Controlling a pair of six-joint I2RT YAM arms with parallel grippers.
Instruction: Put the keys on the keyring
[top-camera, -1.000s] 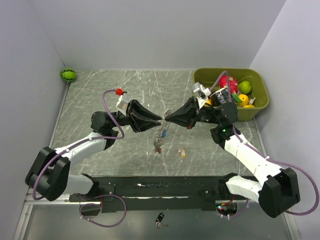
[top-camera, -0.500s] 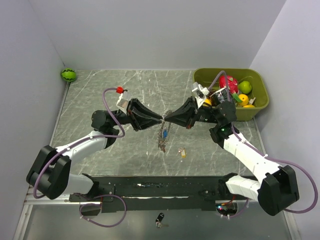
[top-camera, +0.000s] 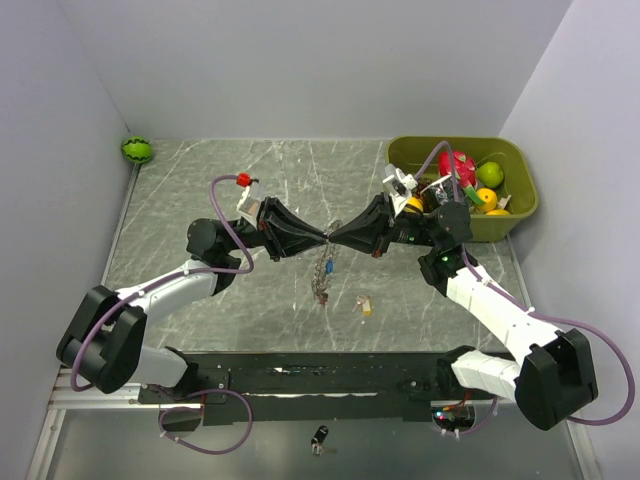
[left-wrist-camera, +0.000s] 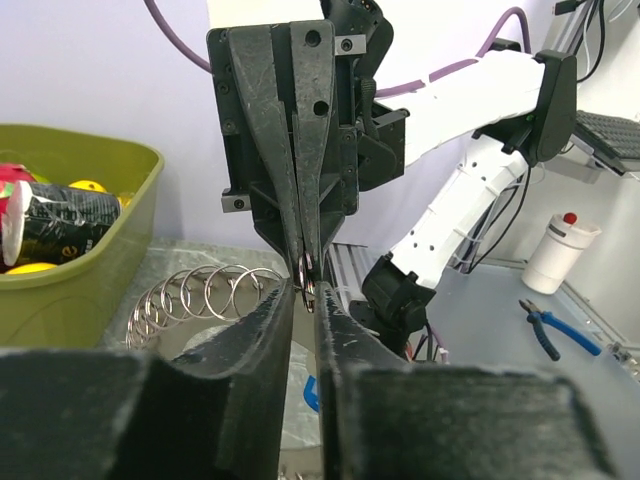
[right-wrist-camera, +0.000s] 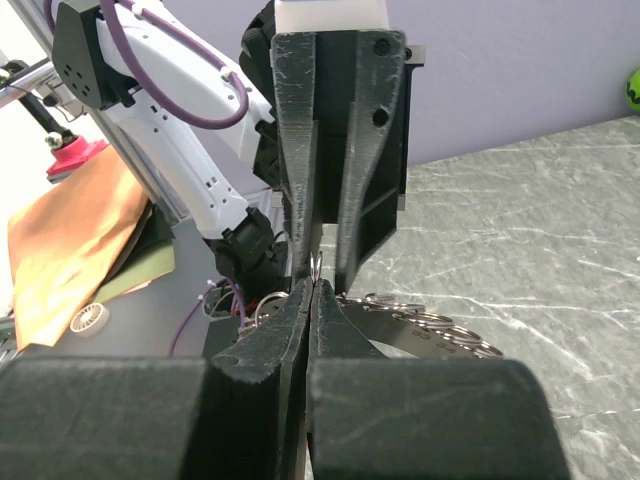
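Observation:
My two grippers meet tip to tip above the middle of the table. My right gripper (top-camera: 334, 240) (right-wrist-camera: 313, 285) is shut on a small wire loop at the edge of the keyring (right-wrist-camera: 430, 322), whose row of loops also shows in the left wrist view (left-wrist-camera: 200, 292). My left gripper (top-camera: 321, 238) (left-wrist-camera: 304, 290) faces it with a narrow gap between its jaws, its tips flanking that same loop. A blue-headed key (top-camera: 328, 268) and a darker key (top-camera: 320, 293) hang below the tips. A tan key (top-camera: 365, 305) lies loose on the table.
A green bin (top-camera: 455, 142) of toy fruit stands at the back right, just behind my right arm. A small watermelon ball (top-camera: 137, 150) sits in the far left corner. A black fob (top-camera: 319, 437) lies beyond the near edge. Walls close in left and right.
My left gripper has barely moved, its tips still close to the right gripper's tips. The hanging keys have swung slightly. The right arm has barely moved.

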